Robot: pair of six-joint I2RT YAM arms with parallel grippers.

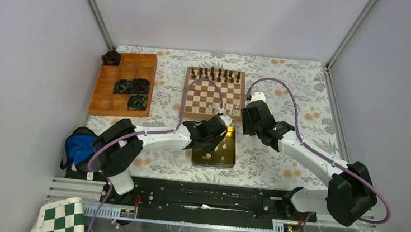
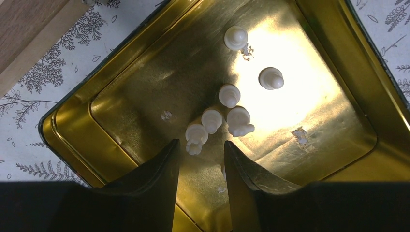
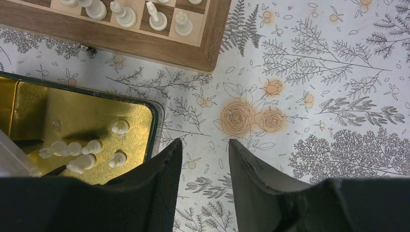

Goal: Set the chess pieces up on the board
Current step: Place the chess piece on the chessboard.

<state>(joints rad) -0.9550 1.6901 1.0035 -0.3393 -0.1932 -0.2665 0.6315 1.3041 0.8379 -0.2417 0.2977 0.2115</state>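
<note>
At the far left of the worktop, which is covered by a white cloth printed with grey leaves and orange roses, stands an orange wooden compartment tray. Some of its square cells hold dark round coiled things.

Near the middle lies a shallow rectangular tin of shiny gold metal with rounded corners and a scratched floor. Six of the small cream-white chess pieces, smooth and turned with round bases, are scattered inside it. Just beyond the tin is the square wooden chessboard with dark brown and cream squares and a tan rim. Dark brown pieces fill its far rows, and a few cream ones stand on the near row toward the right corner.

The left arm stretches low from its base toward the right. The left hand points down into the tin, its black fingers moderately apart and gripping nothing, with one piece just ahead of the tips.

The right arm reaches far and left. The right hand hangs over bare cloth just right of the tin, with a similar gap and nothing between the fingers.
</note>
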